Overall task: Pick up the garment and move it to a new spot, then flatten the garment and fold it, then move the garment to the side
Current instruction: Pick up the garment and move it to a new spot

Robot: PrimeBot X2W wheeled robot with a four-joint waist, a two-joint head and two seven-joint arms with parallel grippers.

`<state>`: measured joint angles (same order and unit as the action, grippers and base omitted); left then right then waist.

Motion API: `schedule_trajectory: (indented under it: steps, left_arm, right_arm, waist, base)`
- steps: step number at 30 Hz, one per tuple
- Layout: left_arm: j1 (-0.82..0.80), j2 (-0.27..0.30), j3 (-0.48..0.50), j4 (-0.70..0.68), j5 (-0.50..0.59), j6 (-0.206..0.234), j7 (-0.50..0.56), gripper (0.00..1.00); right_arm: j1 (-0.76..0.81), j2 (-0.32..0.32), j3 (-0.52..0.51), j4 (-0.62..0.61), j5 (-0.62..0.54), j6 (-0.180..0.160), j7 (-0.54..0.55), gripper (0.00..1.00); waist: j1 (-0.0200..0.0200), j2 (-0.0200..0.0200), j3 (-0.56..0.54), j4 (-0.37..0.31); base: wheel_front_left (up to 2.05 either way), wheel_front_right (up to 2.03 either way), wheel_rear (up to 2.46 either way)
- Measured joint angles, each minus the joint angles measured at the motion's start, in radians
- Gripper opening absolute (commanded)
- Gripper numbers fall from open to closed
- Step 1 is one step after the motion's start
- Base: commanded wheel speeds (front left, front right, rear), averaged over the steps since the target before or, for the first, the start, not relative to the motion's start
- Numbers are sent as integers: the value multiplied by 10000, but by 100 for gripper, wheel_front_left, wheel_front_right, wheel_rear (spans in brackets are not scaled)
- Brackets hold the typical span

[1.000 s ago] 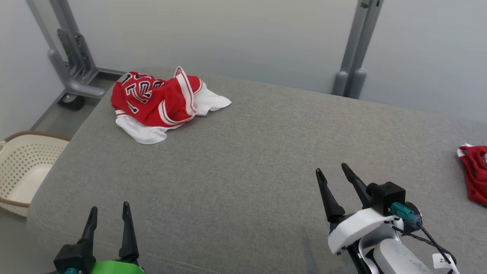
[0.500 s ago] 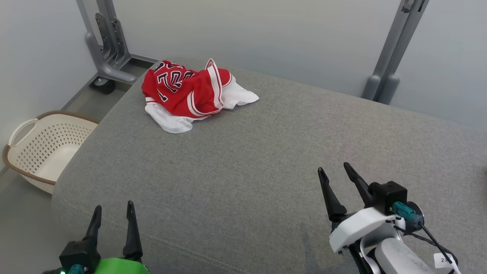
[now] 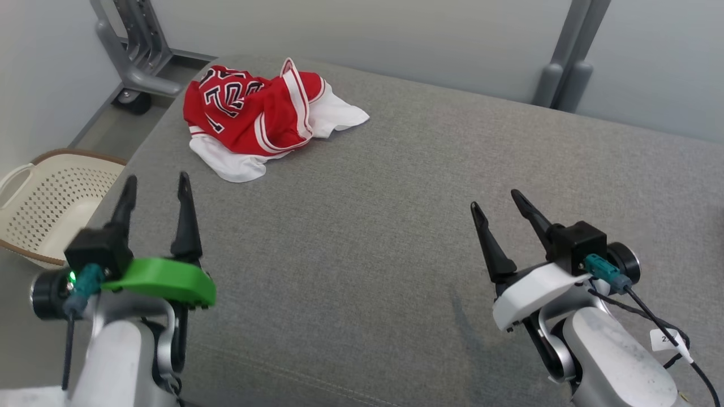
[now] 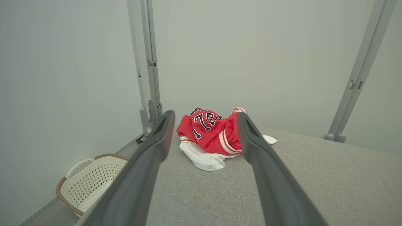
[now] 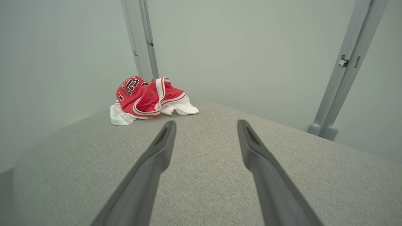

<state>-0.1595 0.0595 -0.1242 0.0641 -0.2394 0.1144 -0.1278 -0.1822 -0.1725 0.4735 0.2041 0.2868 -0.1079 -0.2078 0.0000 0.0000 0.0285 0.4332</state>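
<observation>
The garment (image 3: 254, 116) is a crumpled red jersey with white trim and dark lettering, lying on the far left corner of the grey padded surface (image 3: 396, 215). It also shows ahead in the left wrist view, garment (image 4: 213, 135), and up left in the right wrist view, garment (image 5: 147, 100). My left gripper (image 3: 155, 183) stands open over the surface's left edge, a short way before the garment and apart from it. My right gripper (image 3: 498, 200) is open at the lower right, far from the garment. Both hold nothing.
A cream perforated basket (image 3: 39, 209) with a brown rim sits on the floor left of the surface, also basket (image 4: 88, 179). Grey metal frame posts stand at the back left (image 3: 133, 48) and back right (image 3: 565, 56) against pale walls.
My left arm has risen and reached forward toward the garment. The right gripper has shifted a little at the same height. The head camera has shifted, so the whole scene sits differently. The garment has not moved.
</observation>
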Motion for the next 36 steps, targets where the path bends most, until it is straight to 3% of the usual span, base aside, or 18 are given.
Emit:
schedule_trajectory:
  steps: [14,23,36]
  left_arm:
    - [-4085,431,1519,2219,-464,36,2111,100]
    - [-5163,660,1923,4023,-96,65,3312,100]
    - [-7075,1047,3024,5037,-33,92,4353,100]
  right_arm:
    - [-1144,-690,-132,-541,-518,6,685,100]
    - [-1463,-1141,-286,-963,-650,10,1057,100]
    - [-1851,-1680,-635,-1904,-769,8,1557,100]
  waist:
    - [0,0,1220,-1250]
    - [0,0,2040,-2173]
    - [0,0,3457,-2918]
  base:
    - [0,0,0]
    - [0,0,0]
    - [0,0,0]
